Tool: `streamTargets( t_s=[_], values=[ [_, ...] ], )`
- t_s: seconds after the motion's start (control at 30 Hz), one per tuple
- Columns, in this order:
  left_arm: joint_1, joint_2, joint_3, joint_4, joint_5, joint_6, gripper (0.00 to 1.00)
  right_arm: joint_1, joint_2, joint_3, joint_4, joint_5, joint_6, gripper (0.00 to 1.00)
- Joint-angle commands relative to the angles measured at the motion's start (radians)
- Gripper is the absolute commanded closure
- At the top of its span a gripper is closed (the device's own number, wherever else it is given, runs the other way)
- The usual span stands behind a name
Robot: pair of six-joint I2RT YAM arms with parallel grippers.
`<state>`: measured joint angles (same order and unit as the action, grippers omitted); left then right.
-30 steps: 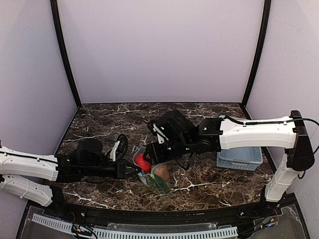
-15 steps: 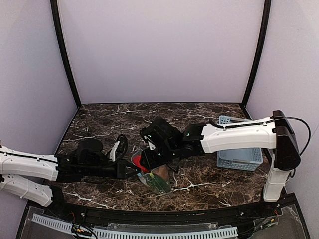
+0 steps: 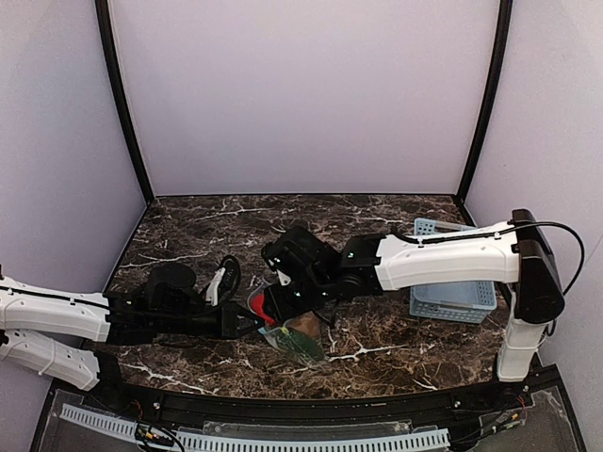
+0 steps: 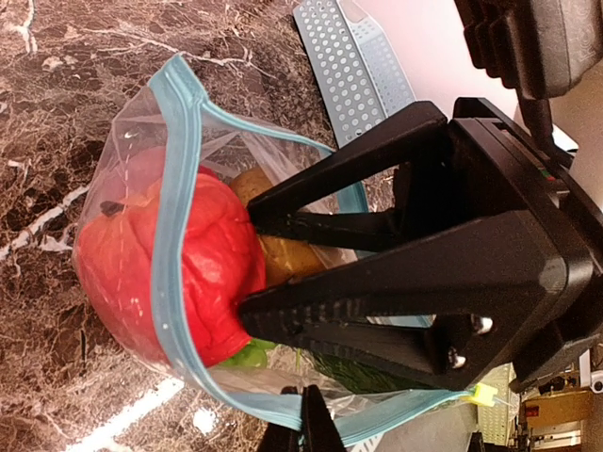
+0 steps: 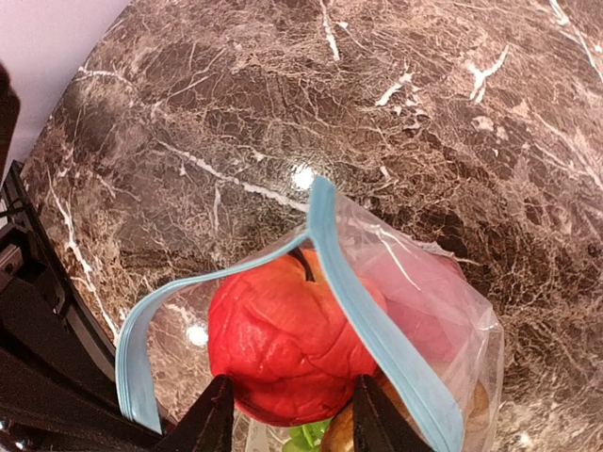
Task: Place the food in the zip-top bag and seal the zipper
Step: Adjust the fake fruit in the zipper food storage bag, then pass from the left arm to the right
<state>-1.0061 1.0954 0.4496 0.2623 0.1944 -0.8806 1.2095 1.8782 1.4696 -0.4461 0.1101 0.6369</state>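
**Right arm (image 3: 452, 256) swings left, fingers at the bag (image 3: 300, 341) mouth**

Over the last second that arm has folded its elbow back and carried its wrist left and lower. Now it barely creeps, so I read this as the last fruit being nudged home, with sealing next.

The table (image 3: 188, 235) is dark marble, with open room toward the back wall and far left. The action sits close to the front edge. The left arm (image 3: 57, 315) lies low, reaching in from the left. The blue basket (image 3: 466, 299) is partly hidden behind the right forearm, well to the right of the work, so a pull-back to the right looks open.

The bag lies between the two grippers with its mouth gaping. The left gripper (image 4: 303, 414) looks pinched on the bag's near lip. The right gripper (image 5: 292, 386) is spread wide and clamps nothing, its tips in the mouth against the big red fruit (image 4: 160, 273). Behind that sit the brown fruit (image 4: 278, 259), the green grapes (image 4: 247, 355) low down, and what looks like a second red one (image 5: 419, 287), pink through the plastic. All four appear to be inside.

The zipper (image 4: 179, 217), a teal strip, bows apart around the red fruit, one side draped across it, so it is not sealed. Those fingers need to back out, up and rearward where there's room, before the lips can meet.
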Motion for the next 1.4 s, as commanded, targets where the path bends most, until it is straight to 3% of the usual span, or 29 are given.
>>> streamTargets(
  t_s=[0.0,0.3,0.5,0.87,1.37],
  values=[
    [0.003,-0.03,0.021,-0.023,-0.029,-0.027,0.99,-0.003,-0.074,0.028,-0.035,0.01,-0.046,0.55],
    [0.015,-0.089,0.022,-0.033,-0.154,-0.105,0.99,-0.002,-0.288,-0.004,-0.037,-0.018,-0.124,0.23],
    [0.017,-0.127,0.017,-0.036,-0.177,-0.114,0.99,-0.003,-0.468,-0.138,-0.014,-0.007,-0.121,0.16],
    [0.018,-0.117,0.024,-0.042,-0.138,-0.104,0.99,0.008,-0.762,-0.51,0.201,-0.074,-0.073,0.26],
    [0.02,-0.065,0.058,-0.039,-0.105,-0.093,0.99,0.152,-0.59,-0.475,0.227,0.027,-0.139,0.48]
  ],
)
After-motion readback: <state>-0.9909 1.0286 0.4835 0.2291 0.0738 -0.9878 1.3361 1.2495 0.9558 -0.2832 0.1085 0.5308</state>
